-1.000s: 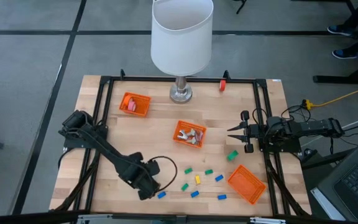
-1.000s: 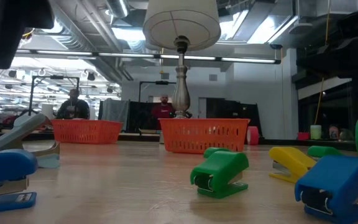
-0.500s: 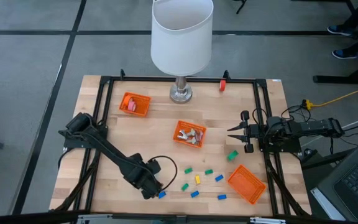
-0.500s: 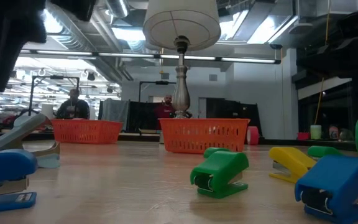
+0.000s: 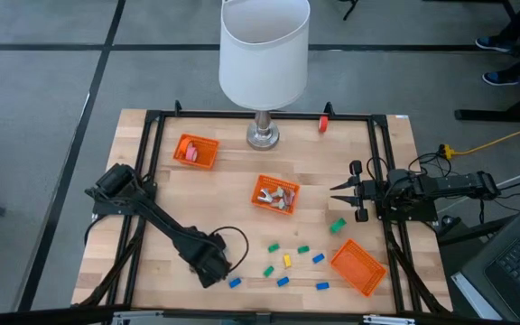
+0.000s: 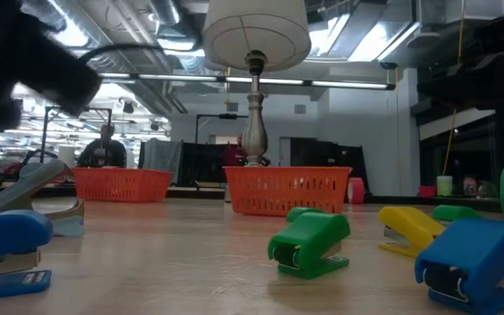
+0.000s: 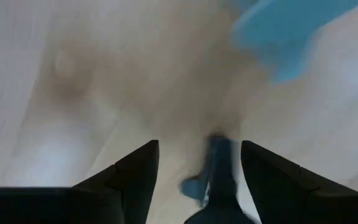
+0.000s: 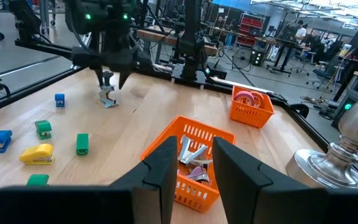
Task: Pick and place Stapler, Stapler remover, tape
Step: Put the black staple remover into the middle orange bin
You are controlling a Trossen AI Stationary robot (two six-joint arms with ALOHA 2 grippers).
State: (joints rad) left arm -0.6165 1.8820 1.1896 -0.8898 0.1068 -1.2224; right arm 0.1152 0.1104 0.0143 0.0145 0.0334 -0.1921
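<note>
1. Plainly, the left gripper point(image 5: 217, 267) sits low over the table at about 7 o'clock with its fingers about half open. In the left wrist view a small dark-blue piece point(image 7: 217, 169) lies between them, touching neither; I cannot tell what it is.
2. Risk: a blue stapler point(image 5: 234, 283) lies just beside that gripper. A sideways sweep could push it away, or closing could catch both pieces at once.
3. Risk: if the small piece clings to a finger, lifting could drag it off its spot.
4. The right gripper point(image 5: 345, 190) waits at 3 o'clock, its fingers narrowly parted, with nothing in them.
5. Containers:
   - The basket at 11 o'clock point(image 5: 208, 161) holds pink tape point(image 5: 188, 152).
   - The middle basket point(image 5: 264, 203) holds pale silvery pieces – likely stapler removers.
   - The basket at 4 o'clock point(image 5: 357, 266) looks empty.
6. Loose staplers point(image 5: 287, 260) in blue, green and yellow lie scattered around 6 o'clock, and a red roll point(image 5: 323, 124) sits at 1 o'clock by the far edge.
</note>
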